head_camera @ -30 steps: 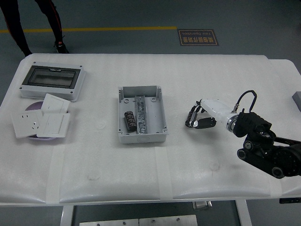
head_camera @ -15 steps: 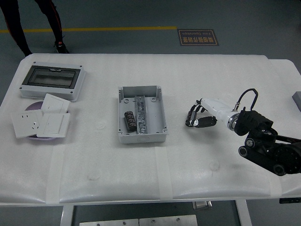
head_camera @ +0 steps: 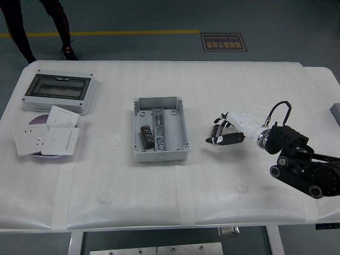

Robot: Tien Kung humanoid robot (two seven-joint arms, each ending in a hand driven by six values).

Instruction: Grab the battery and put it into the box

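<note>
Padded white table (head_camera: 159, 207), ribbed black cylindrical battery (head_camera: 146, 136) inside open grey plastic box (head_camera: 160, 129), white-shelled right hand (head_camera: 226, 134) nearby, fingers loosely spread around a second such battery.

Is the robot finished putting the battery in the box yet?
Not yet: one battery lies inside the open grey box, left of its middle rail. The right hand has another between its fingers; it hangs over the table to the right of the box, fingers loosely spread. That second battery still has to go into the box. The left hand is out of view.
</note>
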